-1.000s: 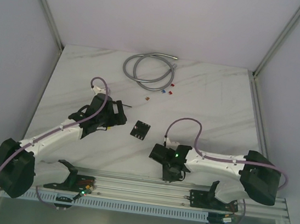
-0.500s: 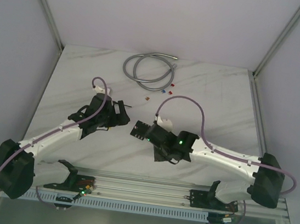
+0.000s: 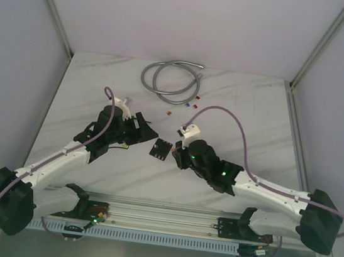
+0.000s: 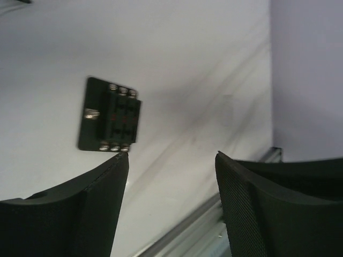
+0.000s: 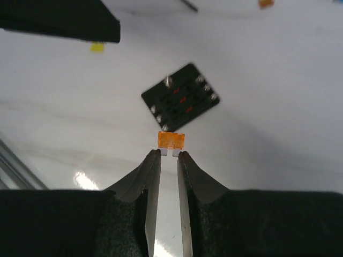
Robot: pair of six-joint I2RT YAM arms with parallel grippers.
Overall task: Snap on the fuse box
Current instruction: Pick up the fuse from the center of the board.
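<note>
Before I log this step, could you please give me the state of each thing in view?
fuse box: flat on table, slots up, ungripped.
orange fuse: pinched by its blades.
right gripper: shut on orange fuse.
left gripper: open, empty.
metal hose: coiled, untouched.
loose fuses: lying on table.

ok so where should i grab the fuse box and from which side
Grip the raised middle block of the fuse box across its two long sides, coming straight down from above. It lies flat on the table and its base plate looks thin, so the edges probably give little hold.
</note>
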